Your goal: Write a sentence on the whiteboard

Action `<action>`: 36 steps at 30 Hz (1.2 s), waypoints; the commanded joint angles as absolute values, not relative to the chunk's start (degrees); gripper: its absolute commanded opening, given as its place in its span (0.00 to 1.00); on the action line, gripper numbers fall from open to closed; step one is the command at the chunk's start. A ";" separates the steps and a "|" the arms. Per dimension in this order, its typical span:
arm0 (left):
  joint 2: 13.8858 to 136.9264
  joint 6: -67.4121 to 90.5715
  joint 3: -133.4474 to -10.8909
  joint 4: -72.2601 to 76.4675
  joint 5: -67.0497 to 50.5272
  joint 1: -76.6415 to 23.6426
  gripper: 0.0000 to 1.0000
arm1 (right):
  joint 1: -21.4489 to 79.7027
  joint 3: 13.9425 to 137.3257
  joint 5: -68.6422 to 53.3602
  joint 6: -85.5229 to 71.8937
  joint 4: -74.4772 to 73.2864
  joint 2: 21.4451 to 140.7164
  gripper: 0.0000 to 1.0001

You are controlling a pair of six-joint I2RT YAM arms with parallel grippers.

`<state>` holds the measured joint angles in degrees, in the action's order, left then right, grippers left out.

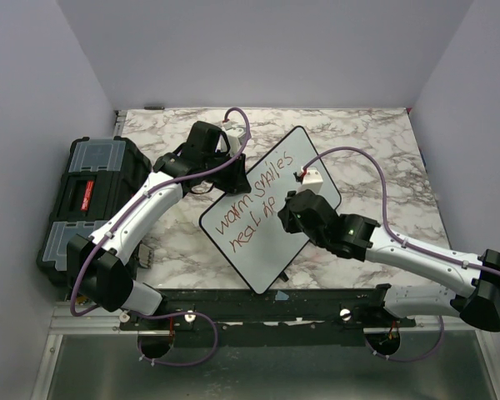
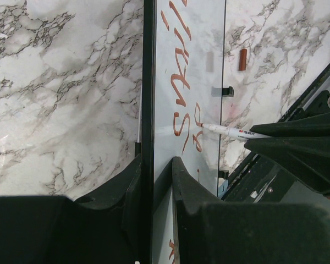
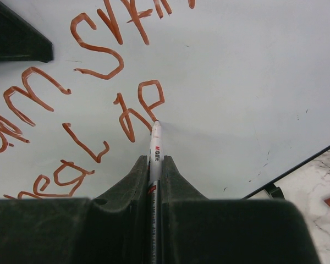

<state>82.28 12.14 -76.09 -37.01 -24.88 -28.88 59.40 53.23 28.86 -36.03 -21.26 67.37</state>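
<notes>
I am mid-sentence. The whiteboard [image 1: 267, 254] lies askew in the middle of the bench [image 1: 383, 158], between my two arms. My left jaws are clamped on its far-left rim to steady it, with the black edge running straight between them. My right jaws are closed tight on the marker [image 3: 155, 146], which pokes forward with its tip touching the board just after the newest letters.

The sentence [image 1: 250, 208] stands in red on two lines: "warm smiles" on top, "heal" below, then two rough letters that I take for the start of the last word. I judge the writing well over half done, with the rest of that word to come.

The next move calls for a light press on the tip while I carry it rightward onto the bare white beside the last letter, where there is room. The left grip must not slacken, or the board could slide under the strokes and spoil the line.
</notes>
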 commanded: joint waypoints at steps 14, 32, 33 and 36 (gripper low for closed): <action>80.66 8.09 -75.67 -37.62 -21.14 -29.18 0.00 | 59.34 55.22 33.66 -36.30 -26.02 68.85 0.01; 80.15 8.09 -75.39 -37.62 -21.01 -29.18 0.00 | 55.27 61.04 34.62 -30.40 -23.58 67.29 0.01; 80.06 8.09 -75.41 -37.62 -21.01 -29.18 0.00 | 55.10 60.70 33.93 -30.40 -23.35 67.01 0.01; 79.91 8.09 -75.32 -37.62 -20.94 -29.18 0.00 | 54.78 59.39 32.23 -30.74 -22.88 66.29 0.01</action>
